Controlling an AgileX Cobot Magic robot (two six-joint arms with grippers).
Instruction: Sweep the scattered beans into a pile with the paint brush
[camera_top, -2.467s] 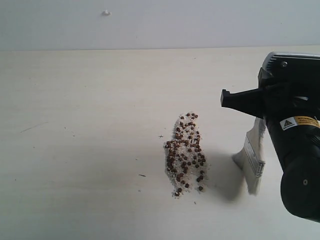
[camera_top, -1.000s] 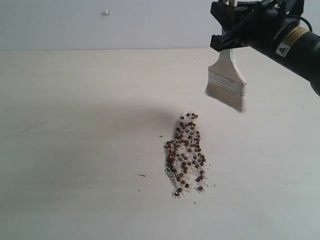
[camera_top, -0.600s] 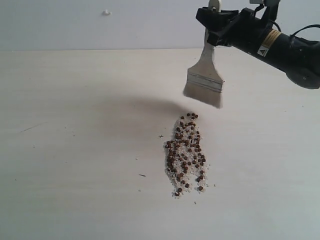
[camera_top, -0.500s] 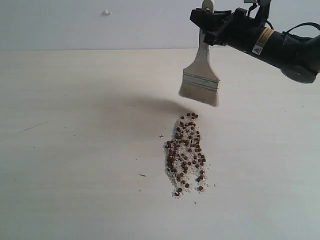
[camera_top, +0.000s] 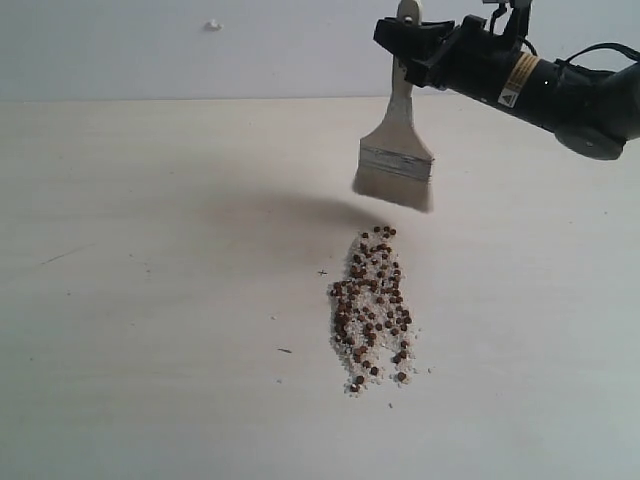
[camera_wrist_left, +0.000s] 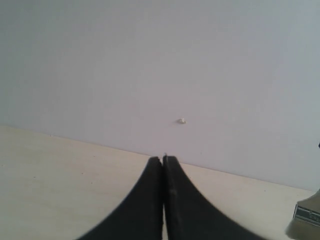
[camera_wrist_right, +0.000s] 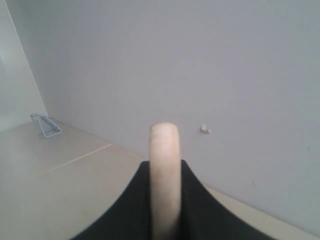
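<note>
The beans (camera_top: 372, 306), dark reddish-brown and mixed with whitish grains, lie in a narrow elongated heap on the pale table. The paint brush (camera_top: 397, 150) hangs just beyond the heap's far end, bristles down and a little above the surface. My right gripper (camera_top: 410, 50) is shut on its wooden handle near the top; in the right wrist view the handle (camera_wrist_right: 165, 175) stands between the two black fingers. My left gripper (camera_wrist_left: 163, 160) is shut with nothing in it and is out of the exterior view; a corner of the brush (camera_wrist_left: 307, 217) shows at the edge of the left wrist view.
The pale table (camera_top: 150, 300) runs back to a plain light wall (camera_top: 200, 50) that carries a small white bump (camera_top: 212, 25). A small wire rack (camera_wrist_right: 46, 125) stands far off in the right wrist view. A few tiny specks lie left of the heap.
My right arm has carried the brush from the right of the heap back and leftward. It now hangs just behind the heap's far end. The beans have not moved.
</note>
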